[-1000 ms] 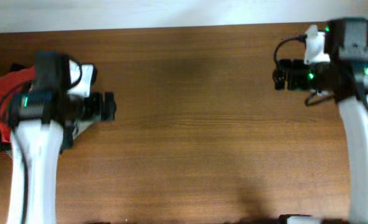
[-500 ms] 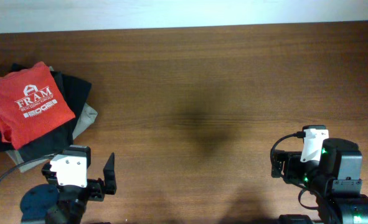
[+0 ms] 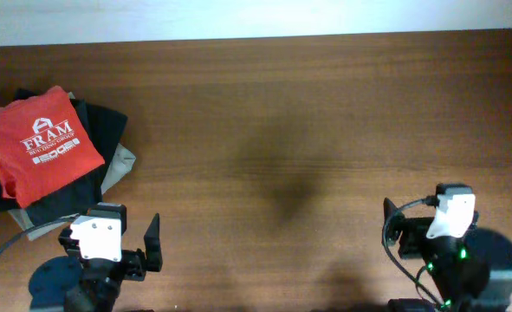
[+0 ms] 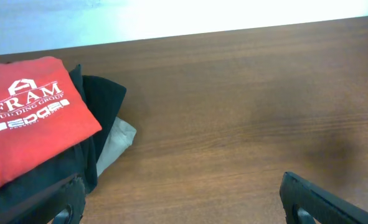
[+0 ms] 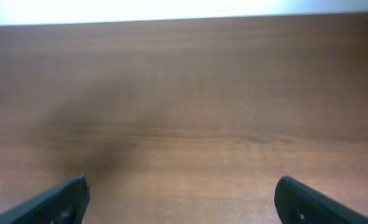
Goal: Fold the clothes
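Observation:
The red-orange T-shirt (image 3: 37,147) with the white "FRAM" logo lies folded on top of a pile at the table's far left. It also shows in the left wrist view (image 4: 28,115), upper left. My left gripper (image 3: 152,243) is open and empty at the front left, below the pile; in its wrist view (image 4: 180,199) the fingers stand wide apart over bare wood. My right gripper (image 3: 387,232) is open and empty at the front right; its wrist view (image 5: 180,199) shows only wood between the fingers.
Under the shirt lie dark folded garments (image 3: 100,130) and a beige folded garment (image 3: 121,165); both also show in the left wrist view (image 4: 103,99) (image 4: 116,143). The brown wooden table (image 3: 290,130) ends at a pale wall along the back.
Both arms have pulled back from over the table to its front edge, uncovering the folded shirt on the pile. In the last half second only the right arm shifted slightly right.

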### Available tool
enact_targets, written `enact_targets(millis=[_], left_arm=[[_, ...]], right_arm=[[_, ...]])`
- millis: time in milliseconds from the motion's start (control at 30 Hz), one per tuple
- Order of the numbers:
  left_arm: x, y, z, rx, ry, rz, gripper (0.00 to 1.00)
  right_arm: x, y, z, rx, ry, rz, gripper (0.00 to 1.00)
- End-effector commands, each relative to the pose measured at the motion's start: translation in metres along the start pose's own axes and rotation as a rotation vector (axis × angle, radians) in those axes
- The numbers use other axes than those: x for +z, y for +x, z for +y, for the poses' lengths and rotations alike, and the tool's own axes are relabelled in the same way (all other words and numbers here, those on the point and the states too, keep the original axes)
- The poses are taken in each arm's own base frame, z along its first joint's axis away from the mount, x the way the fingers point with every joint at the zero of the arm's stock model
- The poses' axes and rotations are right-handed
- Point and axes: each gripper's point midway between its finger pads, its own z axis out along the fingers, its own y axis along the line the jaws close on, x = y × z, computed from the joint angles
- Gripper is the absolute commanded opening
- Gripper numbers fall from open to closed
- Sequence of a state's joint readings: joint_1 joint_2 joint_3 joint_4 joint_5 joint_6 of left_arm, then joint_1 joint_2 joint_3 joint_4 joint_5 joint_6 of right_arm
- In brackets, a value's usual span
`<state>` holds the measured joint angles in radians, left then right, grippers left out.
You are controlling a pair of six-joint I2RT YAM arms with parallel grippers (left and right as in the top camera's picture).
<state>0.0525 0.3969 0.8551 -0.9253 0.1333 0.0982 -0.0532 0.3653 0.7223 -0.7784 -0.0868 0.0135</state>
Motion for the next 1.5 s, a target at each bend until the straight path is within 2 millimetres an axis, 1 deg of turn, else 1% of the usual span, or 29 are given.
enact_targets(millis=[0,67,133,200,267,333,367,400,1200,1267,1367,1467], left_arm=[[0.001,0.001,0.000,0.015,-0.002,0.000,0.99],[0.001,0.001,0.000,0.015,-0.002,0.000,0.99],[0.001,0.001,0.000,0.015,-0.002,0.000,0.99],[0.001,0.001,0.000,0.015,-0.002,0.000,0.99],[0.001,0.001,0.000,0.015,-0.002,0.000,0.99],[0.001,0.001,0.000,0.015,-0.002,0.000,0.99],[0.001,0.001,0.000,0.015,-0.002,0.000,0.99],[0.001,0.001,0.000,0.015,-0.002,0.000,0.99],[0.001,0.001,0.000,0.015,-0.002,0.000,0.99],[0.001,0.008,0.002,0.012,-0.010,0.027,0.99],[-0.001,0.029,-0.001,0.001,-0.001,0.113,0.99],[0.000,0.036,-0.001,-0.001,0.002,0.133,0.99]], right_arm=[[0.013,0.019,0.008,-0.026,-0.057,-0.139,0.99],[0.019,0.018,0.014,-0.046,-0.086,-0.254,0.99],[0.025,0.020,0.014,-0.058,-0.085,-0.351,0.99],[0.032,0.023,0.012,-0.058,-0.074,-0.370,0.98],[0.042,0.029,0.010,-0.108,-0.061,-0.389,0.99],[0.054,0.044,0.009,-0.115,-0.057,-0.369,0.99],[0.065,0.062,0.008,-0.111,-0.059,-0.323,0.99],[0.071,0.070,0.010,-0.104,-0.075,-0.313,0.99],[0.071,0.070,0.010,-0.105,-0.073,-0.316,0.99],[0.071,0.070,0.010,-0.105,-0.073,-0.316,0.99],[0.071,0.070,0.010,-0.105,-0.074,-0.316,0.99],[0.071,0.070,0.010,-0.105,-0.074,-0.316,0.99]])
